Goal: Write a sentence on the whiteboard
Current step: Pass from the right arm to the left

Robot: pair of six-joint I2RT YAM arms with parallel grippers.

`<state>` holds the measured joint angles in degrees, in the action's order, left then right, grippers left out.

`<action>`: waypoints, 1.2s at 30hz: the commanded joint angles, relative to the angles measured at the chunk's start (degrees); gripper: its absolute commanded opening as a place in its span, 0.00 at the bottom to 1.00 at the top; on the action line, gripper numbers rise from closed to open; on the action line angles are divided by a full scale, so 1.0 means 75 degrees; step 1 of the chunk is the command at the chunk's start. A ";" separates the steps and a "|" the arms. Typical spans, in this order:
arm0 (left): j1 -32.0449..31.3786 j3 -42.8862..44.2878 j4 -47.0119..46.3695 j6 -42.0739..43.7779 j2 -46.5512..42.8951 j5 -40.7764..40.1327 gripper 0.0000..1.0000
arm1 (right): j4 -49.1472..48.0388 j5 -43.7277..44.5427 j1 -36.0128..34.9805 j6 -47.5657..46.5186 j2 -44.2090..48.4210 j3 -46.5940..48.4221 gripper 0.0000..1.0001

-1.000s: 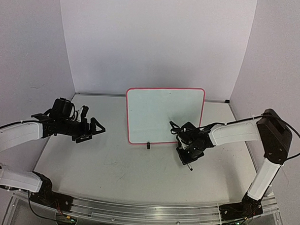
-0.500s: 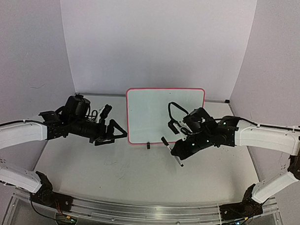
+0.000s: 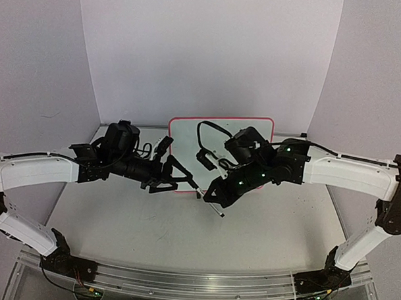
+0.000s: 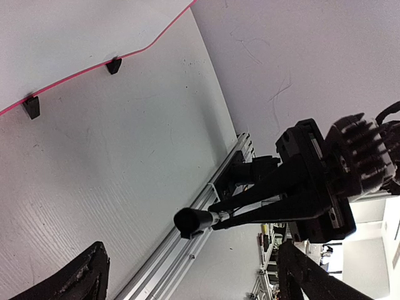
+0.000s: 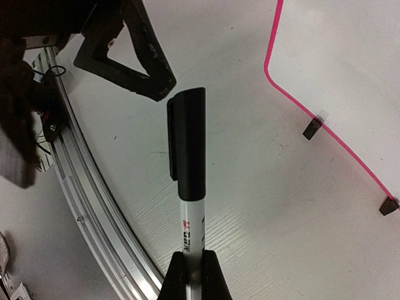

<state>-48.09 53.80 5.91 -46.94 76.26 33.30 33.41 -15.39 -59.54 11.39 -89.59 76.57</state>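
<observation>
The whiteboard (image 3: pixel 222 132), white with a red-pink frame, stands at the back centre on small black feet (image 5: pixel 311 128). No sentence shows on the face I can see, and both arms cover its lower part. My right gripper (image 3: pixel 211 198) is shut on the white barrel of a marker (image 5: pixel 190 228). The marker's black cap (image 5: pixel 187 134) points at my left gripper (image 3: pixel 180 177). In the left wrist view the cap (image 4: pixel 194 220) hangs end-on between the wide-open left fingers (image 4: pixel 78 281), apart from them. The board's lower edge (image 4: pixel 69 78) runs along the top left.
The white table (image 3: pixel 151 234) ends at an aluminium rail (image 3: pixel 183 281) along the near edge. White backdrop walls (image 3: pixel 210 51) close the back and both sides. The two arms meet just in front of the whiteboard.
Both arms swung inward to the centre in front of the board. The right one carried the marker leftward and the left gripper came up to its cap.
</observation>
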 commanded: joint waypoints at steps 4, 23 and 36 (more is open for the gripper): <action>-0.0015 0.0287 -0.0371 -0.0222 0.0182 0.0297 0.64 | 0.0247 -0.0259 -0.0183 -0.0227 -0.0187 0.0550 0.00; -0.0015 0.0385 -0.0536 -0.0368 0.0467 0.0851 0.22 | 0.0292 -0.0397 -0.0308 -0.0335 -0.0419 0.0701 0.00; -0.0010 0.0423 -0.0589 -0.0443 0.0655 0.0983 0.17 | 0.0292 -0.0533 -0.0354 -0.0428 -0.0465 0.0767 0.00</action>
<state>-48.07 54.04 4.01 -49.75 80.47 39.47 35.57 -18.49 -61.56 9.12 -92.72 79.88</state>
